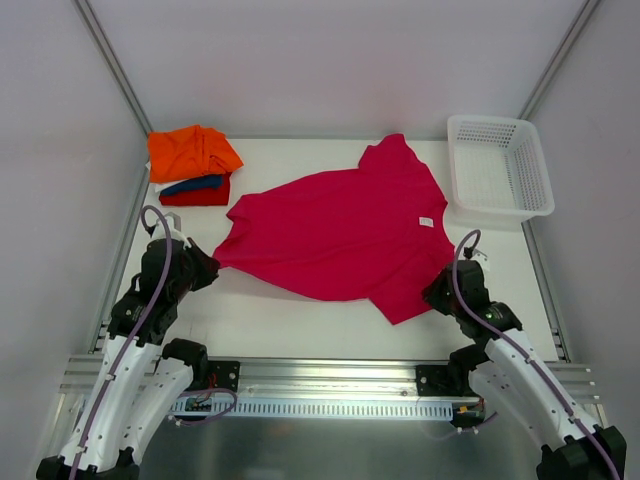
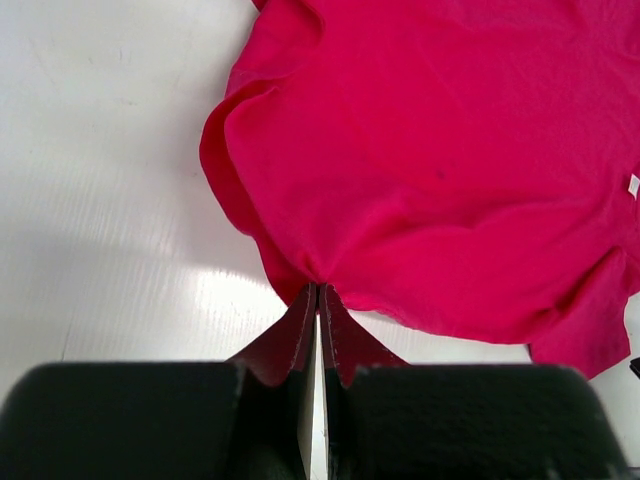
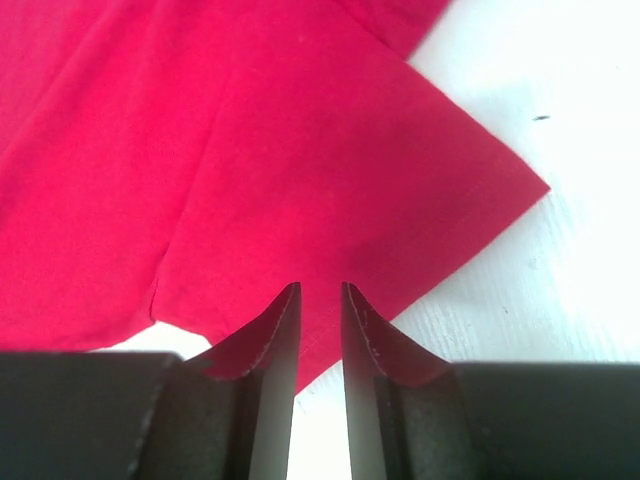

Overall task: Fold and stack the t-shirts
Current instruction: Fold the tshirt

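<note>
Left gripper (image 2: 317, 288), right gripper (image 3: 320, 288) at the magenta t-shirt (image 1: 340, 235)
Clamps tight on the left hem corner — hovers part-open over the near-right sleeve, gripping nothing.

White plastic mesh basket (image 1: 500, 212) at the far right corner of the white table (image 1: 300, 325)

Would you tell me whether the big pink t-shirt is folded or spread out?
Spread out: the pink t-shirt lies open on the table, both sleeves out flat, no fold across it.
</note>
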